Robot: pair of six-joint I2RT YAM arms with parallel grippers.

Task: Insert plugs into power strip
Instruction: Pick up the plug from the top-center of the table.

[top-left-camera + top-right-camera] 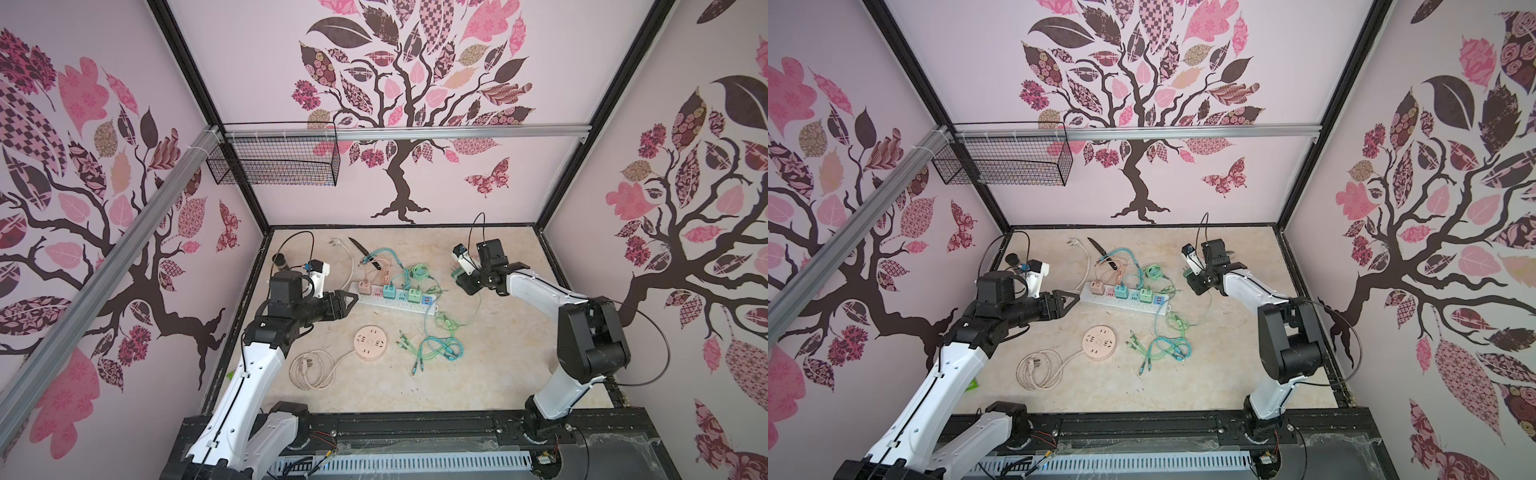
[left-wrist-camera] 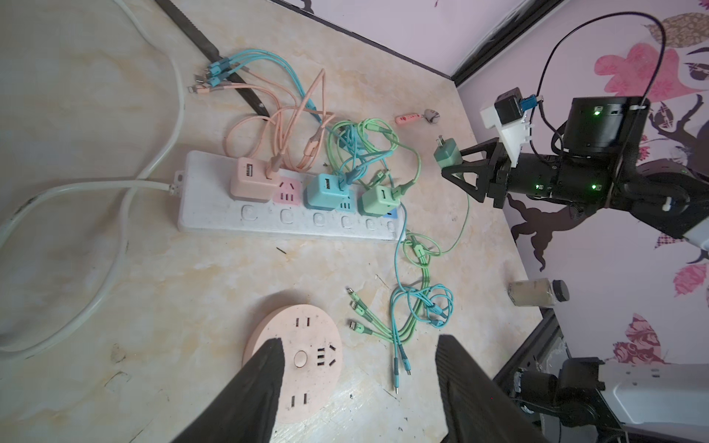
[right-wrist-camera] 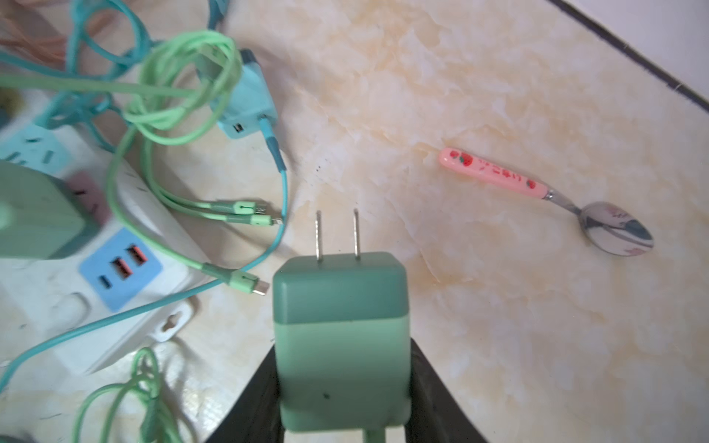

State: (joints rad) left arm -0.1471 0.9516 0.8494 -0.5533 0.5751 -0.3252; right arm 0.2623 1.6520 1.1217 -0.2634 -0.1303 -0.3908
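While right gripper (image 3: pixel 341 356) pinches mint green plug (image 3: pixel 339 307), prongs pointing forward, power strip (image 3: pixel 57 307) close beside it, left gripper (image 2: pixel 360 345) spread, empty, strip's corded end ahead.

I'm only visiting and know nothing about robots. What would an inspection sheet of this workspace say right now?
Surface: marbled beige tabletop, some dark specks.
Job's things: power strip holds peach-pink adapter, teal adapter and mint adapter; loose teal adapter lies beside it.
Clutter: round pink socket hub, strawberry-handled spoon, knife, capped jar.
Grippers: right gripper shut on green charger adapter, prongs pointing outward, held off the strip; left gripper open, empty.
Cables: teal, green and peach charger cables tangled around the strip; white cord loops away.
Surroundings: tree-patterned walls, wire basket on a rail.
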